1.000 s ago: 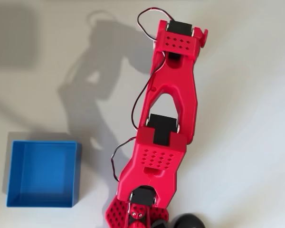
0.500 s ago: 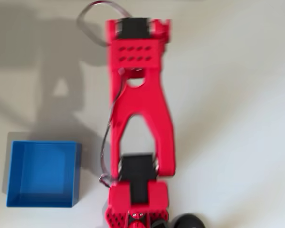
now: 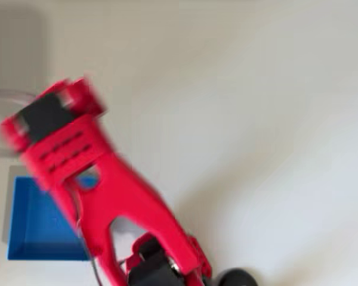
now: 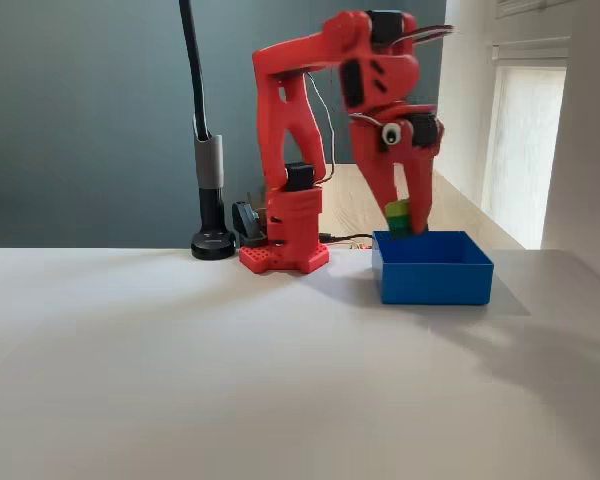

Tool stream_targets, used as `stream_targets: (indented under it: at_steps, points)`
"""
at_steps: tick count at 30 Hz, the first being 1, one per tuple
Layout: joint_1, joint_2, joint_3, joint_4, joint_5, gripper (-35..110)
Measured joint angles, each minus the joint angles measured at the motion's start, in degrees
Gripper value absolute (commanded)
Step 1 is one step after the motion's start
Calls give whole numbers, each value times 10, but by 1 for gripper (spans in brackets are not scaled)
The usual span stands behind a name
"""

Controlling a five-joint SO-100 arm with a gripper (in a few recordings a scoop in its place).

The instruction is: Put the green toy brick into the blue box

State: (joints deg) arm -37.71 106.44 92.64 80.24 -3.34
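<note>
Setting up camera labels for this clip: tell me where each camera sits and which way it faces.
Overhead view: above the table, looking straight down; shows the red arm, blurred, over the blue box.
Fixed view: at table height, facing the arm's base; shows the whole arm, the fingers gripping the green toy brick.
Shared: arm, box, table.

The red arm [image 3: 101,196], motion-blurred, slanted from its base at six o'clock up toward ten o'clock across the pale tabletop [image 3: 256,119], its upper part overlapping the blue box [image 3: 36,229] lying at eight o'clock.
</note>
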Motion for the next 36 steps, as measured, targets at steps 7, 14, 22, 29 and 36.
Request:
stream_targets:
  at_steps: [7,14,22,29,36]
  points:
    - [-147,3,0,47,62,0]
    - [-214,3,-9,105,117,0]
    - [-272,4,-9,124,131,0]
    - [-276,-75,-33,124,149,0]
    - [-274,-192,-100,124,149,0]
